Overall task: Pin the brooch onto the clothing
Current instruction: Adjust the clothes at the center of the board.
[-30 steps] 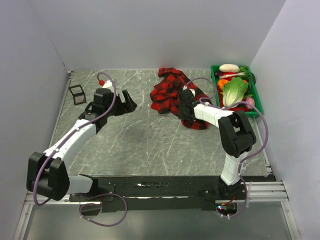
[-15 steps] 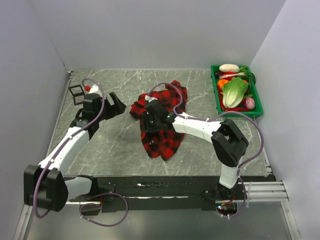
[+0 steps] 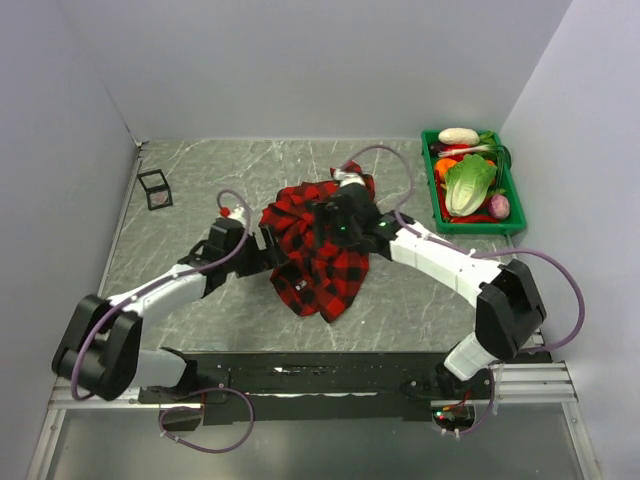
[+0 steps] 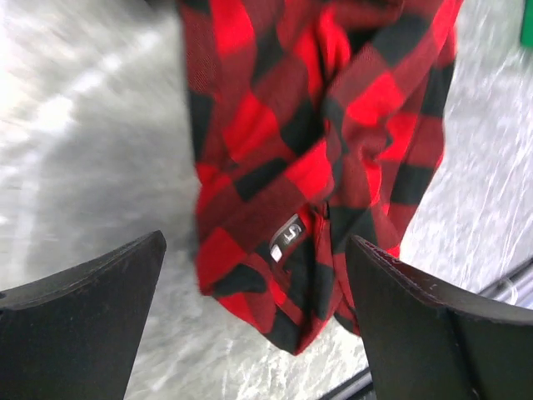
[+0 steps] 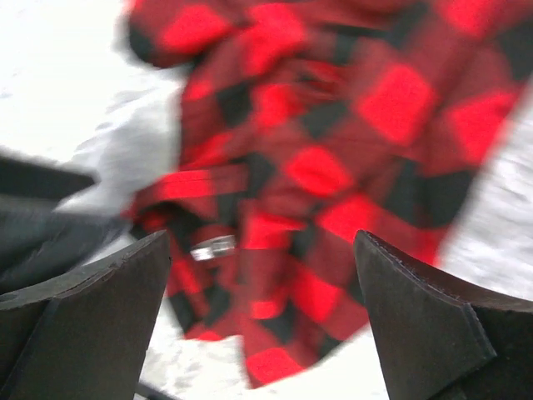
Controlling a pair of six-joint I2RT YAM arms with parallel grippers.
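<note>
The clothing [image 3: 318, 258], a red-and-black plaid shirt, lies crumpled in a heap at the middle of the table. The brooch is out of view. My left gripper [image 3: 270, 246] is open at the heap's left edge; in the left wrist view the shirt [image 4: 308, 150] lies beyond its spread fingers [image 4: 83, 333], and a small label [image 4: 287, 237] shows on the cloth. My right gripper [image 3: 338, 214] hovers open over the heap's back part. In the blurred right wrist view the shirt [image 5: 333, 150] fills the space beyond its empty gripper [image 5: 262, 321].
A green tray [image 3: 512, 190] of toy vegetables stands at the back right against the wall. A small black wire-frame cube [image 3: 155, 188] sits at the back left. Grey walls close in the table on three sides.
My right gripper dragged the shirt from the back right to the middle, then opened and let it go. My left arm swung right and toward the front, up to the shirt's left edge.
</note>
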